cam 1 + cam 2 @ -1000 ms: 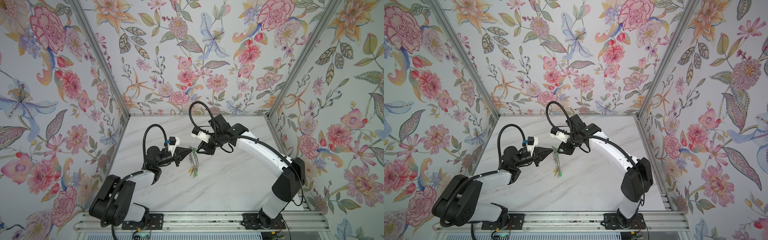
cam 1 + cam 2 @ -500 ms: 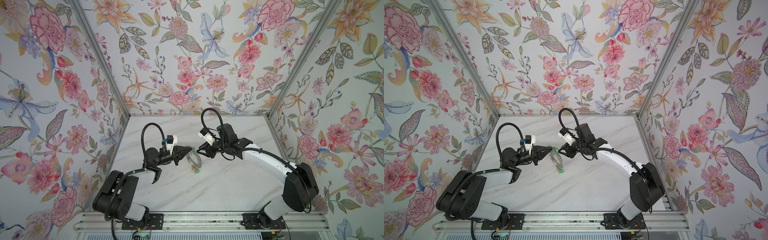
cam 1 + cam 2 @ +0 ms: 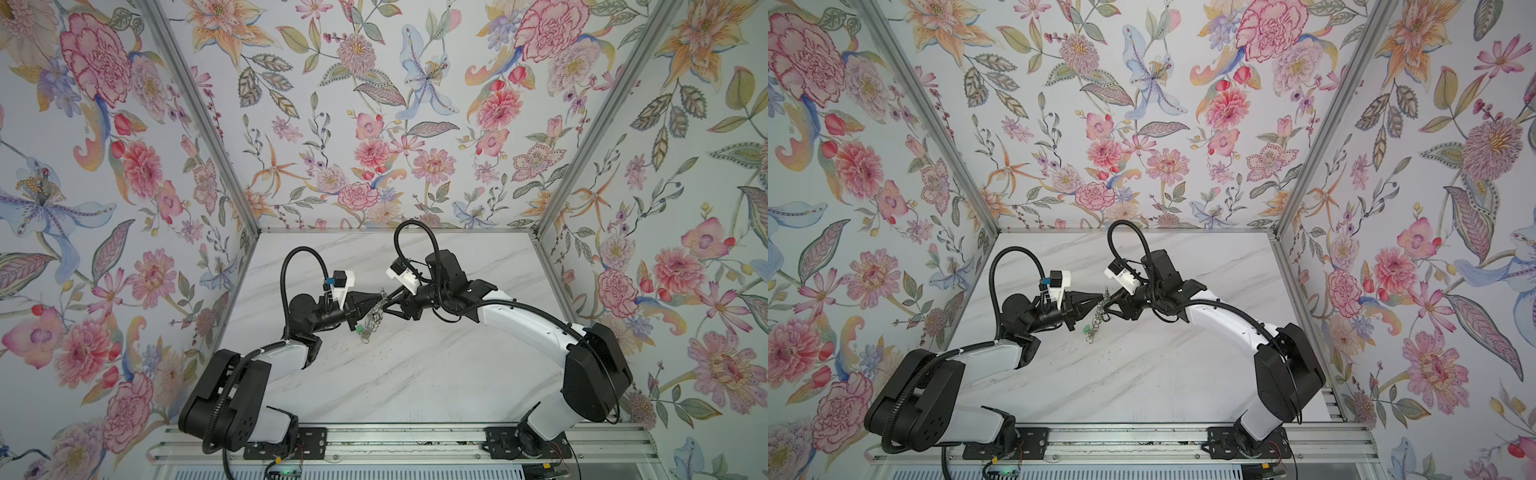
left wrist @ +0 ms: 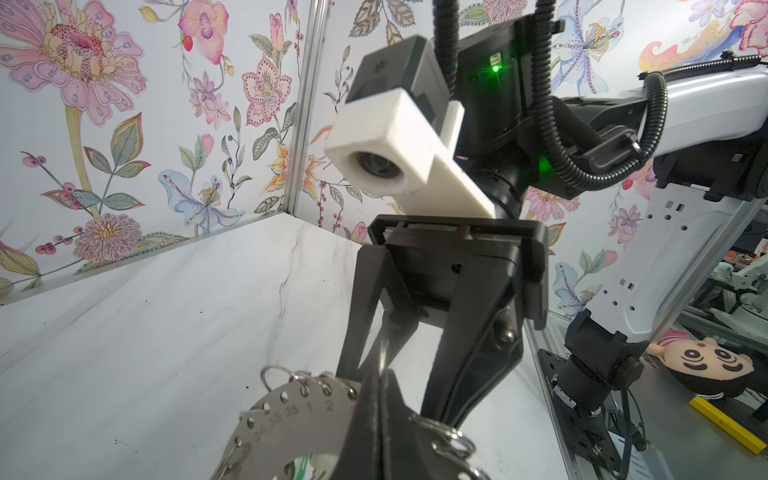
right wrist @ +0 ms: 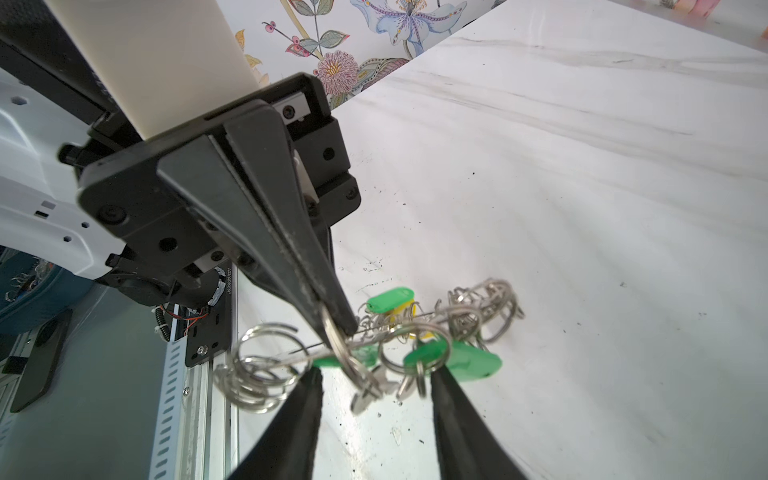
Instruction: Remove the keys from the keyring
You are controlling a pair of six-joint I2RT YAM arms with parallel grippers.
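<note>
Both top views: the left hand (image 3: 381, 296) is clamped on the keyring (image 3: 371, 319), held edge-on over the surface (image 3: 415, 374). Left wrist view: the keyring's numbered rim sits in those closed fingers. Right wrist view: the right hand (image 5: 374, 372) stands open, fingers straddling the hanging keys (image 5: 469, 361).

The walls (image 3: 374, 104) carry a floral pattern of pink, orange and blue blooms with green leaves on a pale ground. The table (image 3: 415, 374) is white marble with grey veins and dark specks. The keyring (image 4: 286, 419) is dull grey metal. The keys (image 5: 469, 361) bear bright green tags, and one tag is yellow. The left arm (image 3: 282, 357) and right arm (image 3: 523, 324) are white with black joints. The left gripper (image 5: 332, 324) and right gripper (image 5: 375, 373) are black.
</note>
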